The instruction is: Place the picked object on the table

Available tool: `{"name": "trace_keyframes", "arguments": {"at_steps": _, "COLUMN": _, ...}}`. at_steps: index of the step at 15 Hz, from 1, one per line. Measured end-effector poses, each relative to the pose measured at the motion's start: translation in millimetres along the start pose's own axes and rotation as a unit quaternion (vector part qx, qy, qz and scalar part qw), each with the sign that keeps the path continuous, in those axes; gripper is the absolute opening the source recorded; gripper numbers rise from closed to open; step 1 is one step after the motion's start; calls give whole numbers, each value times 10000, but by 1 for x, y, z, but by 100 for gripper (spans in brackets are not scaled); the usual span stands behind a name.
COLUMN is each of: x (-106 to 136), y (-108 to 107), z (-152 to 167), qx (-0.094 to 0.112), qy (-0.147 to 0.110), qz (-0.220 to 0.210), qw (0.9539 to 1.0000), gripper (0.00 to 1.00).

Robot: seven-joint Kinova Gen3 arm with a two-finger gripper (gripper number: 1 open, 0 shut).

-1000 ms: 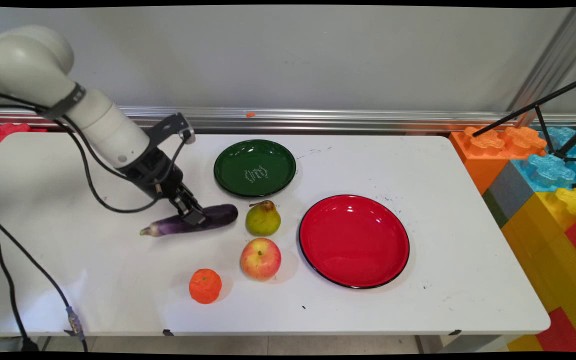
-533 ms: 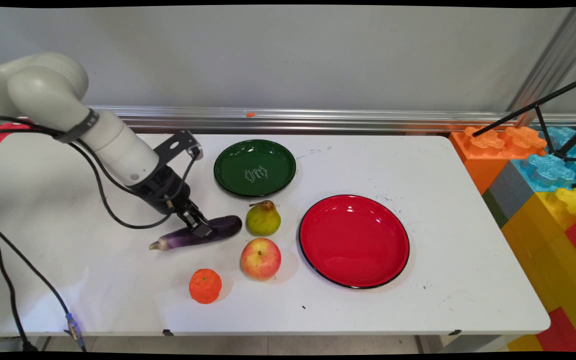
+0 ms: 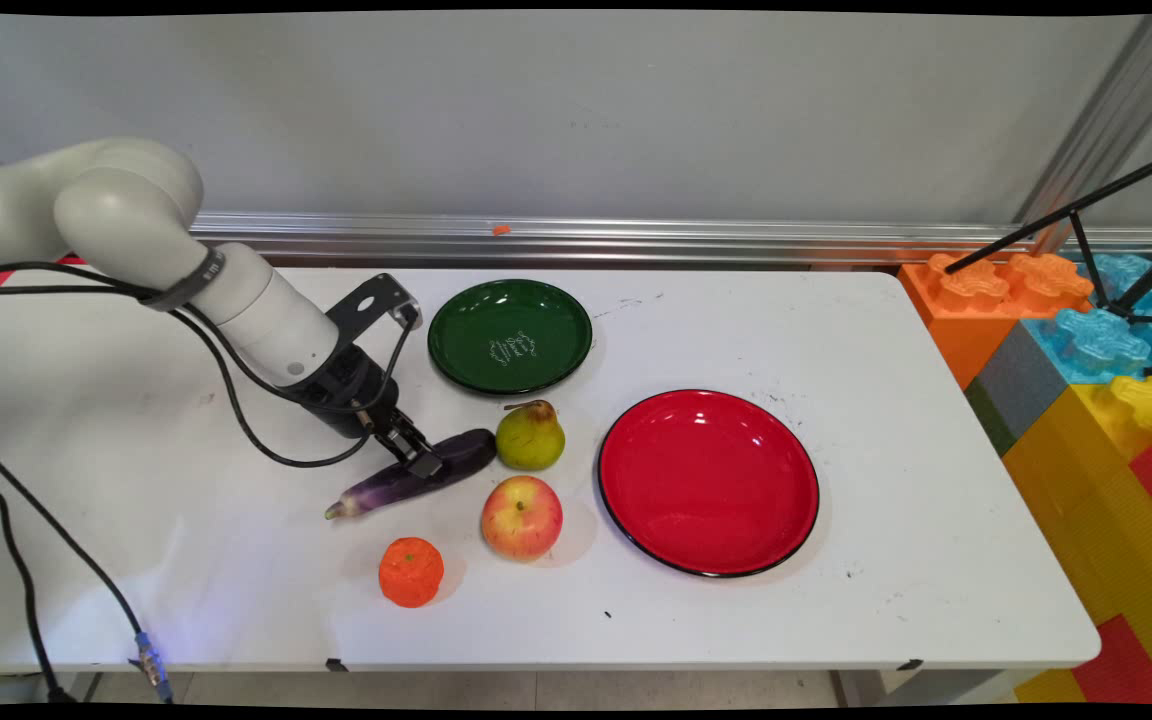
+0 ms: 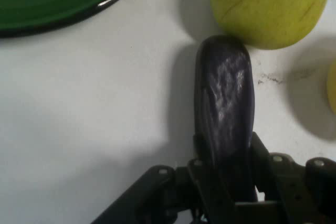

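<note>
I'm seeing the end effector (image 3: 423, 463) clamping across the eggplant (image 3: 414, 472) w/ a finger on each side, approx. mid-body, so it's balancing level. In the hand view the eggplant's (image 4: 224, 114) fat end is touching the pear (image 4: 268, 6), or nearly; can't tell which. The eggplant is lying low over the bench (image 3: 836, 330), stem end pointing near-left; can't tell if it's resting or just lifting. Apple (image 3: 521, 517) is sitting just beside, orange (image 3: 410, 571) nearer me, green plate (image 3: 509, 335) behind, red plate (image 3: 708, 482) to the right. Arm is reaching in from upper left, wrist slanting down-right, cables hanging.
</note>
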Motion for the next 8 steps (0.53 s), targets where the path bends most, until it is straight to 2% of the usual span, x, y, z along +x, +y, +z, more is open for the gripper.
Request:
{"name": "trace_keyframes", "arguments": {"at_steps": 5, "x": 0, "y": -2, "z": 7, "qx": 37, "qy": 42, "qz": -59, "qw": 10000, "gripper": 0}}
{"name": "trace_keyframes", "arguments": {"at_steps": 6, "x": 1, "y": -2, "z": 7, "qx": 39, "qy": 55, "qz": -62, "qw": 10000, "gripper": 100}}
{"name": "trace_keyframes", "arguments": {"at_steps": 8, "x": 1, "y": -2, "z": 7, "qx": 47, "qy": 74, "qz": -60, "qw": 9999, "gripper": 100}}
